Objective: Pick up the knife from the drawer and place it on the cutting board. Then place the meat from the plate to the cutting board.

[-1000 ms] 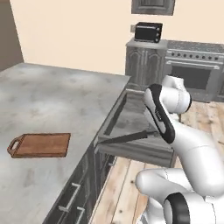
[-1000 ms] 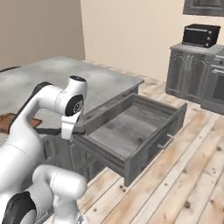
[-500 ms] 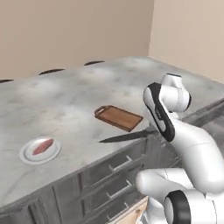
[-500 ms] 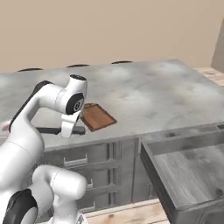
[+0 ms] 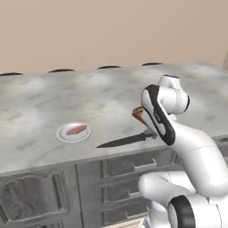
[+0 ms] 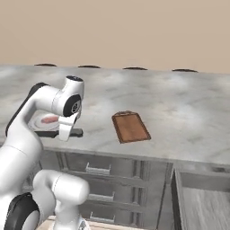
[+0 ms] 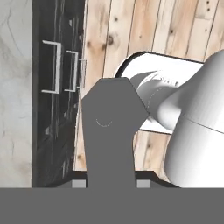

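Since half a second ago the base has swung round, so the whole scene has shifted: the surface (image 5: 40, 111) now runs squarely across both base views, and the plate (image 5: 74, 132) sits nearer the middle of the left one. The knife (image 5: 127, 140) has stayed clamped in the end effector (image 5: 153, 133), level, its blade pointing toward the plate, over the front edge of the surface.

Nearest, the end effector is closed tight on the knife's black handle; in the hand view the dark handle rises between the fingertips (image 7: 78, 183). At the lower right of the right base view the drawer (image 6: 202, 202) stands pulled out, its wood-grain floor bare where visible. Farther in, the white plate holds the meat (image 5: 76, 129), a pinkish slab lying on its middle. The cutting board (image 6: 130, 127) lies flat on the surface to the right of the arm, well apart from the plate, with nothing on it.
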Robot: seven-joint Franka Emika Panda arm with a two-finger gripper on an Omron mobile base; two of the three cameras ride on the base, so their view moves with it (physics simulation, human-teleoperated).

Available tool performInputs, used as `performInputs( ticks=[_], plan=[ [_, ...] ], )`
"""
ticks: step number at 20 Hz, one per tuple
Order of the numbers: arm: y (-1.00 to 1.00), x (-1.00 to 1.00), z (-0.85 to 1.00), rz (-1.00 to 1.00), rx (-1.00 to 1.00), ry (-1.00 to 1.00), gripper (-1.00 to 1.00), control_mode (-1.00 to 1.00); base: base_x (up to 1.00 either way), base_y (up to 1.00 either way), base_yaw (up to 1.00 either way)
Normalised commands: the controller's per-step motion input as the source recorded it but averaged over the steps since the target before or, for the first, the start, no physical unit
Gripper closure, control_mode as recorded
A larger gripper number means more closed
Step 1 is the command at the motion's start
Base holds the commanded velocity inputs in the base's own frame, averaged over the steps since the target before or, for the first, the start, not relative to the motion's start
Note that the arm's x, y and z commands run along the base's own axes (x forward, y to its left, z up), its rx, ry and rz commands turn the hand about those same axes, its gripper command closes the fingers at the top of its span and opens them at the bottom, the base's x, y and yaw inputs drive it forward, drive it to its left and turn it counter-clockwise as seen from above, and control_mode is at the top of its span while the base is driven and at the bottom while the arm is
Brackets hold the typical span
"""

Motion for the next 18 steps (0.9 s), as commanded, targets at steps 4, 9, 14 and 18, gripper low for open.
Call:
performInputs(
  ticks=[4,9,14,18],
  plan=[
    [0.0,0.0,0.0,0.0,0.0,0.0,1.0,1.0,0.33,-0.45,0.23],
    [0.0,0.0,0.0,0.0,0.0,0.0,1.0,1.0,0.54,-0.25,0.11],
    [0.0,0.0,0.0,0.0,0.0,0.0,1.0,1.0,0.59,-0.01,0.02],
    [0.0,0.0,0.0,0.0,0.0,0.0,1.0,1.0,0.55,-0.09,0.01]
  ],
)
